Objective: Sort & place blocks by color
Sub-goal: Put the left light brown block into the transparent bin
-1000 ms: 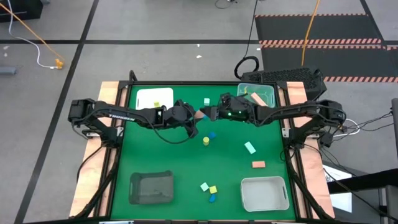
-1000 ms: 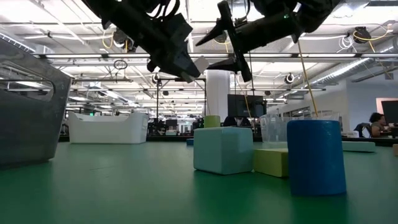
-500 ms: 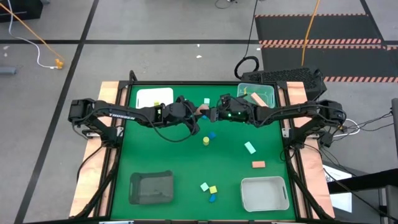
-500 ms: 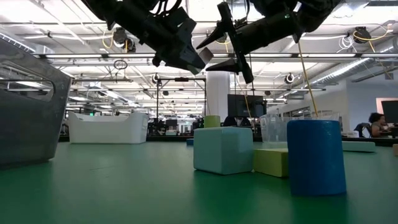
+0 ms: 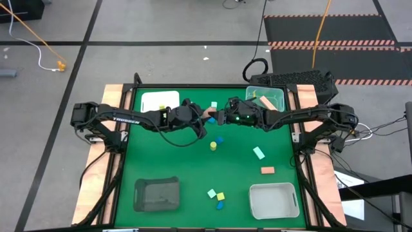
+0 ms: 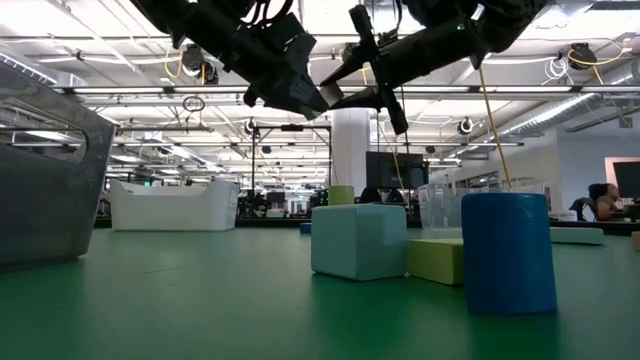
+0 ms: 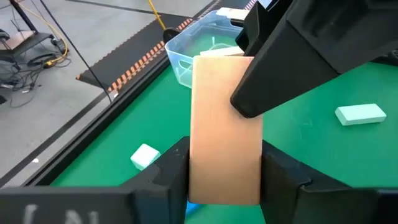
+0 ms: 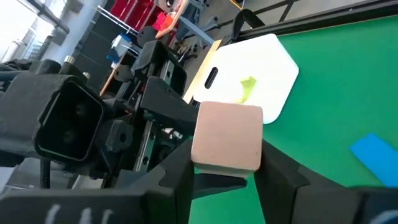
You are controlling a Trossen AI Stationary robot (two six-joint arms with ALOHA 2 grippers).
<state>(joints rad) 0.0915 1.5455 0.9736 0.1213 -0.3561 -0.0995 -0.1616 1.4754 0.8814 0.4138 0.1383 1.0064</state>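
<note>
A salmon pink bar (image 5: 209, 114) hangs in the air over the far middle of the table, between my two grippers. My left gripper (image 5: 201, 116) comes from the table's left and is opening to let go of it. My right gripper (image 5: 217, 116) comes from the right and is shut on its other end. The left wrist view shows the bar (image 7: 224, 124) between my left gripper's fingers (image 7: 225, 163), and the right wrist view shows its end face (image 8: 227, 137) between my right gripper's fingers (image 8: 227, 169). Other blocks lie loose on the green mat. My left gripper is letting go of the salmon bar's near end (image 7: 222, 180), still between its two fingers, coming level from the table's left, with the fingers along the bar. The bar is lifted clear and points toward my right gripper. My right gripper pinches the bar's other end (image 8: 225, 163) between its two fingers, coming about level from the table's right. One finger (image 7: 292, 68) lies against the bar's side.
A white tray (image 5: 154, 98) at far left holds a lime block (image 5: 162, 107). A clear bin (image 5: 278, 96) stands at far right, a dark tray (image 5: 156, 193) at near left, a white bin (image 5: 273, 201) at near right. Mint, blue, yellow and salmon blocks (image 5: 267, 170) are scattered over the middle and near the near edge.
My left gripper has carried the salmon bar a little up and toward the far edge, bringing it to my right gripper. The bar's free end now sits between the right fingers, which have drawn together on it in the low view.
</note>
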